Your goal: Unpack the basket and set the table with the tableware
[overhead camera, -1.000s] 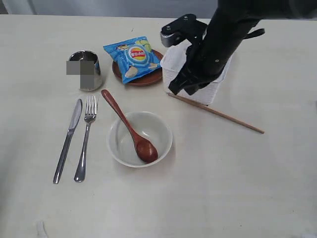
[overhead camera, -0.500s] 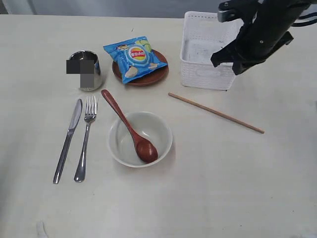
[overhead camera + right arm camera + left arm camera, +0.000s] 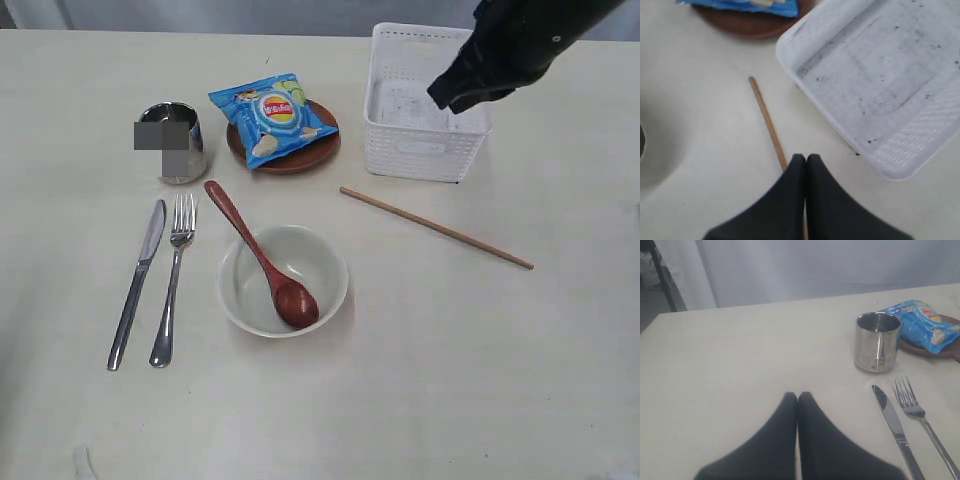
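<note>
From the exterior view, the right gripper hung on the near side of the basket, in front of its right part. Its dark tip showed as one blunt mass there, so the jaws could not be read from this side. The basket stood upright on the table. The chopstick lay below the gripper, just past the basket's near wall. Well off to the gripper's left were the plate carrying the chip bag, the cup, the knife and the fork. The bowl was there too, with the spoon resting in it, handle over the rim.

In the left wrist view, the left gripper had its two fingers pressed together with nothing between them, above bare table. Ahead and to one side stood the cup. The knife and fork lay side by side nearer the gripper. The chip bag on the plate was beyond the cup.

In the right wrist view, the right gripper was fully closed and held nothing. The chopstick ran out from under its fingertips. The basket lay just ahead and aside, its speckled floor in full view. The plate and chip bag lay farther off.
</note>
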Action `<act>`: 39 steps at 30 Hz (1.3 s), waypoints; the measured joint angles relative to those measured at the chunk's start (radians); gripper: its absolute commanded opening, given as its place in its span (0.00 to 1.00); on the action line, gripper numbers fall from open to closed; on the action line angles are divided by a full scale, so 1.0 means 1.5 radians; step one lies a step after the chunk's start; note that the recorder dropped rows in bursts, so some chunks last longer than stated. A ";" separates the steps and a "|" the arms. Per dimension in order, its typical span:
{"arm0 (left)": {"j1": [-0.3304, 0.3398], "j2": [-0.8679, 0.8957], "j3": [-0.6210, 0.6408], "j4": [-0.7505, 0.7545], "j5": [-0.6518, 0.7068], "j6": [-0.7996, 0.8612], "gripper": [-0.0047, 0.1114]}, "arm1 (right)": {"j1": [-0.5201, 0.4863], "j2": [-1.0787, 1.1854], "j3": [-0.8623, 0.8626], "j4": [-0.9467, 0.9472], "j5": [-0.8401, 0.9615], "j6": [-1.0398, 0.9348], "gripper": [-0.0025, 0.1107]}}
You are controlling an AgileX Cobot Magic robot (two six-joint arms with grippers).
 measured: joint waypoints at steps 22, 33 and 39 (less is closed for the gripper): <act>0.000 0.000 0.000 0.000 0.000 0.000 0.04 | -0.001 0.000 0.232 -0.119 -0.124 -0.154 0.02; 0.000 0.000 0.000 0.000 0.000 0.000 0.04 | -0.021 0.018 0.235 -0.050 -0.147 -0.146 0.20; 0.000 0.000 0.000 0.000 0.000 0.000 0.04 | -0.002 0.018 0.235 -0.026 -0.153 -0.165 0.40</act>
